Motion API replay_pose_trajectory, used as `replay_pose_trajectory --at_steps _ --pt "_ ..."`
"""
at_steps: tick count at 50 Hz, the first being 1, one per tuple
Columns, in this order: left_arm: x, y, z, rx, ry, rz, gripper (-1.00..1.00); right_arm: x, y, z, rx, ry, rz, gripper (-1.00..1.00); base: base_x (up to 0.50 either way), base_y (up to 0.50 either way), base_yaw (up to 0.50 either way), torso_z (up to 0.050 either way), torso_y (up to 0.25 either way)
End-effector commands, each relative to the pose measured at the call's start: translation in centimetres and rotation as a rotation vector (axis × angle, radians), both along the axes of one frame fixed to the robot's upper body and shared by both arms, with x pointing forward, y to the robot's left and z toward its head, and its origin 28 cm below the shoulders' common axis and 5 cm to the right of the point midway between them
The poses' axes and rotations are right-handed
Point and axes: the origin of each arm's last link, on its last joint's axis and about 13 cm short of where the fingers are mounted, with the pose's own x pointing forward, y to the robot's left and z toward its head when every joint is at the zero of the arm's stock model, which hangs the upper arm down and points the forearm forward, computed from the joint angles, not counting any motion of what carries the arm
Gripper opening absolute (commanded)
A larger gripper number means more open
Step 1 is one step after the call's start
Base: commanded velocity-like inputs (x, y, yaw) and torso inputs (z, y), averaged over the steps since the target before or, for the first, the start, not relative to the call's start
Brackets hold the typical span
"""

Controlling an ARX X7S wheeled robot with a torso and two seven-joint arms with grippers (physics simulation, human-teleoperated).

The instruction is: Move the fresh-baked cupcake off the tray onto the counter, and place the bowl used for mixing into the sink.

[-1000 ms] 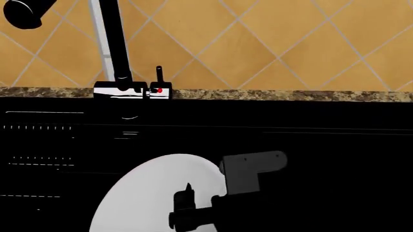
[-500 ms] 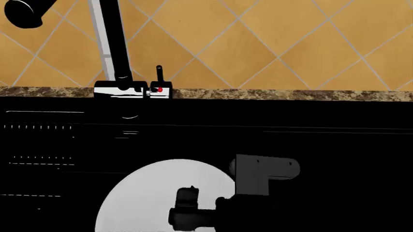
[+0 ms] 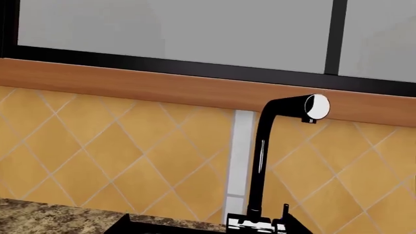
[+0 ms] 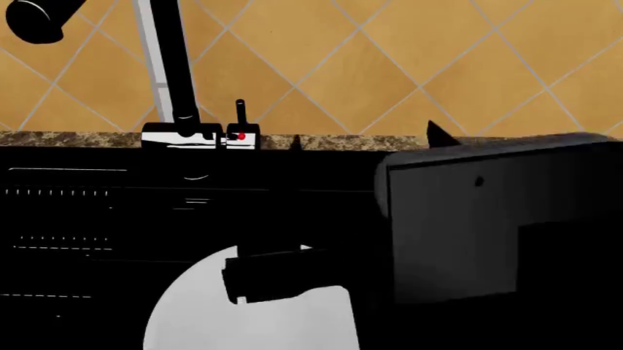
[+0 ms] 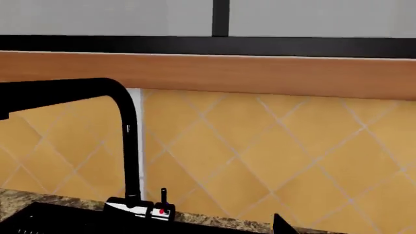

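The white bowl lies in the black sink, partly covered by a black part of my right arm. My right gripper is raised above the sink toward the tiled wall, away from the bowl. Its fingertips stand well apart with nothing between them. One tip shows in the right wrist view. My left gripper faces the faucet with its dark tips spread, holding nothing. The counter shows only as a granite strip behind the sink. The cupcake and the tray are out of view.
The chrome-based faucet with its red-marked lever rises at the sink's back left. Orange tiled wall stands right behind it. My right forearm blocks the right half of the head view.
My right arm has lifted off the bowl and swung up and right, now filling the head view's right side. The bowl stays in the sink.
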Motion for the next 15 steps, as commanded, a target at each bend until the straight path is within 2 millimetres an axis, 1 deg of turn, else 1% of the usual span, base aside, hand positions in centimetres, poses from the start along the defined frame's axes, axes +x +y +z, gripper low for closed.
replay_pose_trajectory --at_steps 1,5,11,15 --pt "-0.1 -0.3 0.5 0.023 -0.021 0.005 1.0 -5.2 -2.0 3.1 -0.052 -0.202 -0.068 1.0 0.0 0.0 0.0 0.0 0.0" --pt "0.0 -0.3 0.6 0.04 -0.03 0.007 1.0 -5.8 -3.1 3.7 -0.054 -0.244 -0.083 1.0 0.0 0.0 0.0 0.0 0.0" --pt "0.0 -0.3 0.5 0.053 -0.049 0.023 1.0 -6.7 -4.5 3.8 -0.044 -0.274 -0.106 1.0 0.0 0.0 0.0 0.0 0.0" --pt "-0.1 -0.3 0.4 0.053 -0.054 0.022 1.0 -6.8 -4.7 3.7 -0.043 -0.281 -0.107 1.0 0.0 0.0 0.0 0.0 0.0"
